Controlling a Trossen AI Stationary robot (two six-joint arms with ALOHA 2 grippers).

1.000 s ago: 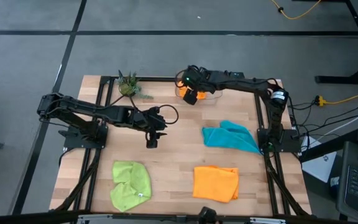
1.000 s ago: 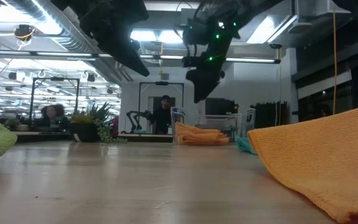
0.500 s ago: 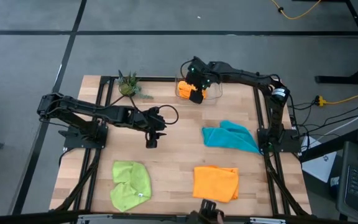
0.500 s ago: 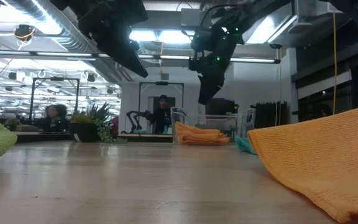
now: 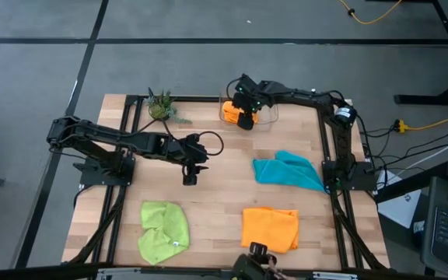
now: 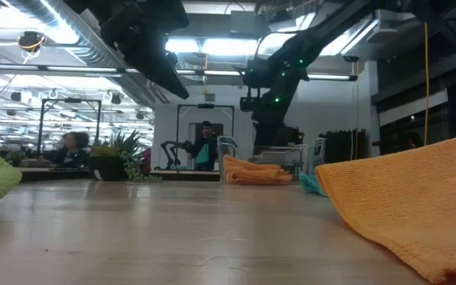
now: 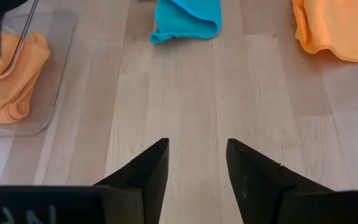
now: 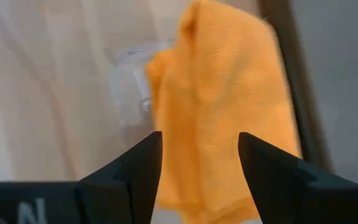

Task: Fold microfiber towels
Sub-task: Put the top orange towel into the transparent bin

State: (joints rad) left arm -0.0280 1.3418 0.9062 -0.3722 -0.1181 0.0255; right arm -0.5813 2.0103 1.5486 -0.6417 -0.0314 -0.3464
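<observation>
Now my right claw (image 5: 245, 109), lowered and swung inward over the last second, hangs above the orange towel in the bin (image 5: 234, 114) at the counter's (image 5: 216, 194) far edge, its jaws open with nothing between them. I read this as a pick-up beginning. My left claw (image 5: 190, 177) waits open mid-counter. The teal towel (image 5: 288, 171), lime green towel (image 5: 164, 229) and second orange towel (image 5: 270, 228) lie crumpled, unfolded.

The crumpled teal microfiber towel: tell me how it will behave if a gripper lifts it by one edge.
The crumpled teal microfiber towel lies in soft folds, so it will probably hang limp and unfold. It looks thin, likely light. Its rumpled layers suggest a pinch may catch more than one.
</observation>
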